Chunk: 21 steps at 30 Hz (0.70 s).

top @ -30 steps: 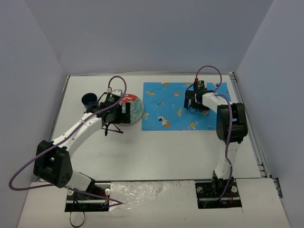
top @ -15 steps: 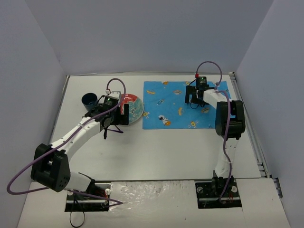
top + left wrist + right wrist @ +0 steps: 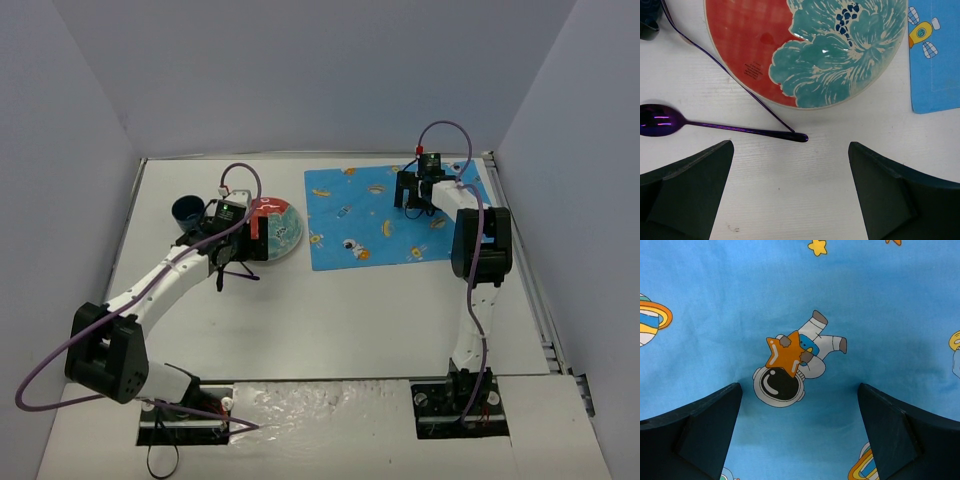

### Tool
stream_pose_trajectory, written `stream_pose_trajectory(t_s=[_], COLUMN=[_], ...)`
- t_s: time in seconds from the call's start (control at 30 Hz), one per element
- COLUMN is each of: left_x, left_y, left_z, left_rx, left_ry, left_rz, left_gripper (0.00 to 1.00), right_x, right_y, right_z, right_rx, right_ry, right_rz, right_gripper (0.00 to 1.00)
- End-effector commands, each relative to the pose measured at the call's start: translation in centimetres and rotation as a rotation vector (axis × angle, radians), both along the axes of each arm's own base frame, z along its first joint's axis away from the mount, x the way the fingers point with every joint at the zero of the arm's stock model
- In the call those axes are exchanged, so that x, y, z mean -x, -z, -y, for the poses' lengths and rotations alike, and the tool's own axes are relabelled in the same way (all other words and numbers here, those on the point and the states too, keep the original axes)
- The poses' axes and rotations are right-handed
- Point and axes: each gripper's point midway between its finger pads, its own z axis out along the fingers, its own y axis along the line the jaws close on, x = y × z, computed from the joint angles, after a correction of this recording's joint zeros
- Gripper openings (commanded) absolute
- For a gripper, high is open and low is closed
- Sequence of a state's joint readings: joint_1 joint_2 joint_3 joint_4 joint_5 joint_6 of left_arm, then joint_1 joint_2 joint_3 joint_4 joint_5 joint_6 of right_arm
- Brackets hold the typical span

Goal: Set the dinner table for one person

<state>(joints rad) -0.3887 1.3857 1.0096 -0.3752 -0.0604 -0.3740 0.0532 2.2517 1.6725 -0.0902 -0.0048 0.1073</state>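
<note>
**Place setting at an early stage: mat laid, plate and cutlery beside it**

The dinner table is a large white top that fills the floor of the overhead view, with both arm bases at its near edge. Toward the far right lies a bright blue mat printed with astronauts and planets, sitting slightly askew to the table's edges. Just left of the mat and not touching it is 1 round plate, red and teal. A purple spoon lies on the bare table just in front of the plate, and a second thin purple handle runs along the plate's left rim. A dark blue cup stands further left.

The left gripper hovers over the spoon's handle tip, jaws wide apart and empty. The right gripper is low over the mat with 1 finger on either side of an astronaut print, jaws also wide apart (the cloth looks faintly puckered between them, though contact is hard to confirm).

The step in hand appears to be settling the mat. Next, the mat likely needs squaring. The plate then needs a rim grip clear of both handles and a short carry onto the cloth.
</note>
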Motion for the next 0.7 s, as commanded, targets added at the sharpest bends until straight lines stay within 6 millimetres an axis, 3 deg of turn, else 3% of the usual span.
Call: stream_pose_trajectory(t_s=[0.0,0.13,0.23,0.3,0.37,0.5,0.67], left_x=[-2.0,-2.0,-2.1,-2.1,-2.2,-2.2,-2.1], left_y=[-3.0,-2.9,-3.2,-3.4,-3.5,-3.6,-3.6], left_z=[0.1,0.0,-0.2,-0.4,-0.6,-0.9,-0.9], left_rx=[0.026,0.028,0.032,0.036,0.040,0.042,0.048], left_ry=[-0.015,-0.021,-0.028,-0.034,-0.043,-0.052,-0.055], left_rz=[0.101,0.095,0.103,0.105,0.107,0.108,0.106], left_gripper=[0.97,0.97,0.97,0.97,0.97,0.97,0.97], right_x=[0.3,0.8,1.6,2.1,3.0,4.9,6.8], right_y=[-0.1,-1.7,-5.6,-6.8,-8.2,-8.1,-6.5], right_z=[-0.4,-1.5,-4.5,-5.8,-8.4,-11.7,-15.4], right_rx=[-0.042,-0.044,-0.012,0.000,0.000,0.012,-0.016], right_ry=[0.032,0.029,-0.028,-0.037,-0.063,-0.070,-0.088], right_rz=[-0.022,-0.001,0.066,0.087,0.112,0.113,0.080], right_gripper=[0.97,0.97,0.97,0.97,0.97,0.98,0.98])
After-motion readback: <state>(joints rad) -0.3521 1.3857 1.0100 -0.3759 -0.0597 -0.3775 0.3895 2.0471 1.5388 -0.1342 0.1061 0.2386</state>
